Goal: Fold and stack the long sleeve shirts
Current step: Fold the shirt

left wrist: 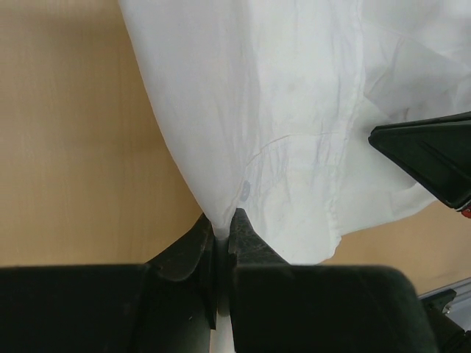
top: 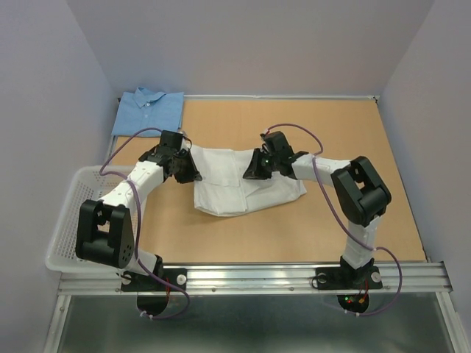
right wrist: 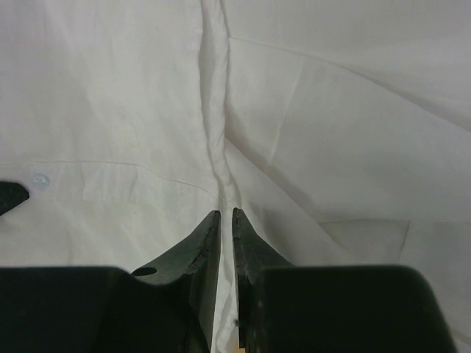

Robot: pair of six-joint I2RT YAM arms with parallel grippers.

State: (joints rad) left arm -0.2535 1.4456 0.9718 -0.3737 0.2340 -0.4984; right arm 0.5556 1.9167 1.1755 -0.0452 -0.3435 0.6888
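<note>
The white long sleeve shirt lies partly folded in the middle of the table. My left gripper is at its left edge, shut on a pinch of the white cloth that runs down between the jaws. Over the shirt's upper right part, my right gripper has its jaws closed on a raised ridge of the white fabric. The light blue long sleeve shirt lies folded at the table's far left corner, away from both grippers.
A white plastic mesh basket stands off the table's left edge, beside the left arm. Grey walls enclose the table on three sides. The right arm's finger shows in the left wrist view.
</note>
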